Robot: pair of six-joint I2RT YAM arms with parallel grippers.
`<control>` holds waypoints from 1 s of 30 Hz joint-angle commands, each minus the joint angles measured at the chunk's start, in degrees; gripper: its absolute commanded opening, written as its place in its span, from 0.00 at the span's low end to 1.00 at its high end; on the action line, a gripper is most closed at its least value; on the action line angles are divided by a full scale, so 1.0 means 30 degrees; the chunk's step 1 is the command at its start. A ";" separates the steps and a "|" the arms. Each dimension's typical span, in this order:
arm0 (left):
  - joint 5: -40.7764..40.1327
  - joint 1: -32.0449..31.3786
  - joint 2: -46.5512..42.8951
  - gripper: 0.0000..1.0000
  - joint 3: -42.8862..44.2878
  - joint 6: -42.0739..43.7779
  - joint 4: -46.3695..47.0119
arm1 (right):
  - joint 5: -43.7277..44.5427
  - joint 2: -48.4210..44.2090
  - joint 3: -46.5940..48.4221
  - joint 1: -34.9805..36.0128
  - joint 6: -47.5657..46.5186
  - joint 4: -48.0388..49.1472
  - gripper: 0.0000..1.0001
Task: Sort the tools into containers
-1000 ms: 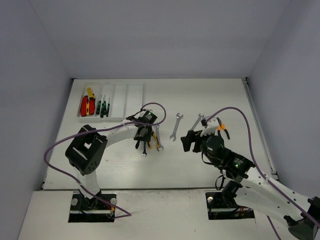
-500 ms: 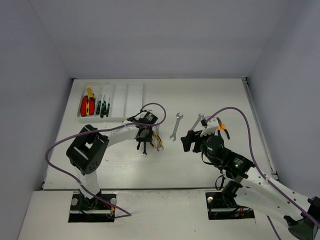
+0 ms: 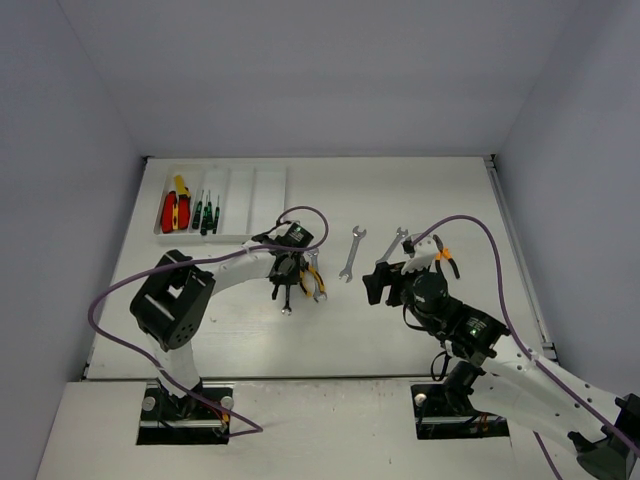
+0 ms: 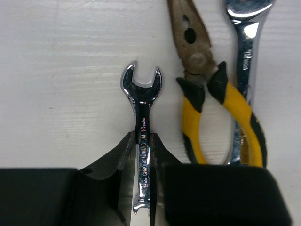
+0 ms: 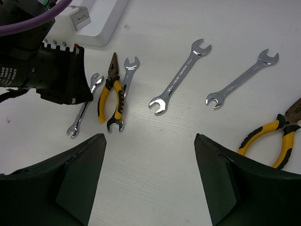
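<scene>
Left gripper is closed on the small wrench at its thin shank; when lifted, it can slip. Right gripper is open, empty.

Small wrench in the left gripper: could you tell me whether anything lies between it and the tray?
Nothing visible does. The small wrench, clamped in the left gripper, has bare table toward the tray; the yellow pliers lie opposite.

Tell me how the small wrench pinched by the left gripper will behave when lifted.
The small wrench looks like polished metal, so it is probably stiff, heavyish for its size, and slick. The left gripper clamps only its narrow shank, so it may pivot or slip. Being flat, it shouldn't roll.
</scene>
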 commanded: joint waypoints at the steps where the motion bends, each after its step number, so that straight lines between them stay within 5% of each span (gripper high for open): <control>1: -0.0288 0.1152 -0.2291 0.00 0.0384 0.1656 -0.1415 | 0.0679 -0.0153 0.0173 -0.0094 0.0182 0.0799 0.73; 14: 0.1591 0.6744 -0.3193 0.00 0.4549 0.6190 -0.2044 | 0.0963 0.0616 0.0565 -0.0112 -0.0105 0.0752 0.74; 24: 0.1347 0.9594 0.3627 0.00 1.3896 1.0196 -0.2907 | 0.1090 0.1092 0.0630 -0.0117 -0.0192 0.0748 0.74; 30: 0.1126 0.9998 0.7142 0.00 1.6830 1.0532 -0.2866 | 0.1047 0.1250 0.0710 -0.0117 -0.0224 0.0587 0.74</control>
